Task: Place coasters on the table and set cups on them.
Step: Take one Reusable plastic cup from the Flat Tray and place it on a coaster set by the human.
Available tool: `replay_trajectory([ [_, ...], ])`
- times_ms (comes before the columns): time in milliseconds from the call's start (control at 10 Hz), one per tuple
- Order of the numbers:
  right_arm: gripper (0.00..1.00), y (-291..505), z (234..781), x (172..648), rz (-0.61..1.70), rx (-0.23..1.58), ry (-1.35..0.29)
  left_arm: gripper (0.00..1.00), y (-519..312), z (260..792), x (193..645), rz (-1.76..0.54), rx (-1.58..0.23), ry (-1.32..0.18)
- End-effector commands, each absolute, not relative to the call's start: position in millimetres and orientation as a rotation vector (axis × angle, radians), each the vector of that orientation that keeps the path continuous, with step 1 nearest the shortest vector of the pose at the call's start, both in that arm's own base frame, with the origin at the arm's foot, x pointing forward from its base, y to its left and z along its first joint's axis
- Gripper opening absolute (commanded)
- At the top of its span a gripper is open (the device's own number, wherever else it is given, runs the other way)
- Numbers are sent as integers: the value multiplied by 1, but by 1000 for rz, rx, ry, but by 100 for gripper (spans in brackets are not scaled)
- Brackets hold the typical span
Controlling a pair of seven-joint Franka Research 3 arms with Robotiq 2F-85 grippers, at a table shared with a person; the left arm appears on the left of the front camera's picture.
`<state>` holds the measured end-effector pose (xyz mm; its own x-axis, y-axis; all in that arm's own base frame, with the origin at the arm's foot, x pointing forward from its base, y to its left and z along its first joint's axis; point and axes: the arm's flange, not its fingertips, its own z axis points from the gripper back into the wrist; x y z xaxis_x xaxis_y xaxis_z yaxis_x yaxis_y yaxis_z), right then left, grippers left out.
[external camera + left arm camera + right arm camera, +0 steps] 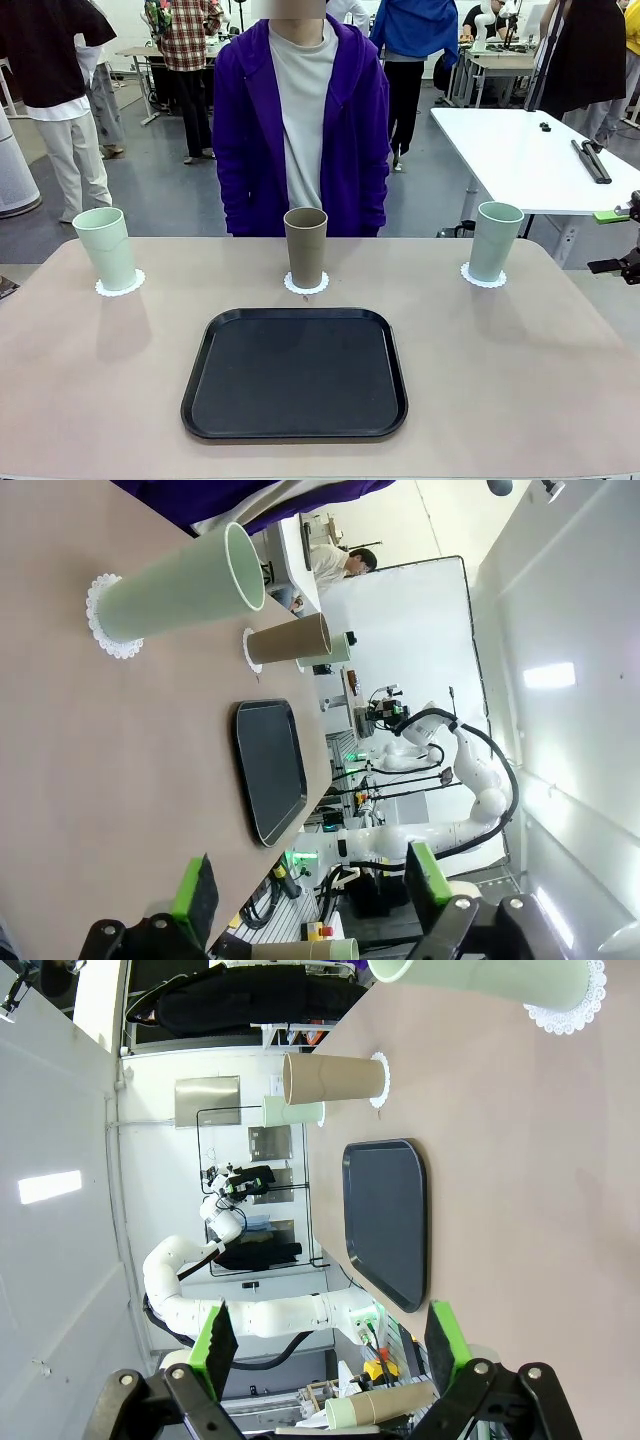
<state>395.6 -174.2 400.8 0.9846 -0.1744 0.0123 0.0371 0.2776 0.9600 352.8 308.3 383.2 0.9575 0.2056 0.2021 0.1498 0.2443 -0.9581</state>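
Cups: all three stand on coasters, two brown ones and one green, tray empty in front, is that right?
Not quite: the front view shows two green cups and one brown cup. All three do stand on coasters, with the tray empty in front.

Our front camera faces the person (pixel 303 120) across the desk (pixel 500 380); both wrist cameras, rolled sideways, look over it from opposite ends, sharing the tray (pixel 295 373).

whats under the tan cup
A white coaster lies under the tan cup, on the table. Its scalloped edge shows all round the cup's base; the middle of the coaster is covered by the cup.
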Motion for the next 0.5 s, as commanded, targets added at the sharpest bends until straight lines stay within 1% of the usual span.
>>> replay_trajectory([
  [0,100,-173,401,395,-149,1283,-125,100,309,385,351,44,-1343,-323],
  [400,100,-173,401,395,-149,1283,-125,100,309,385,351,44,-1343,-323],
])
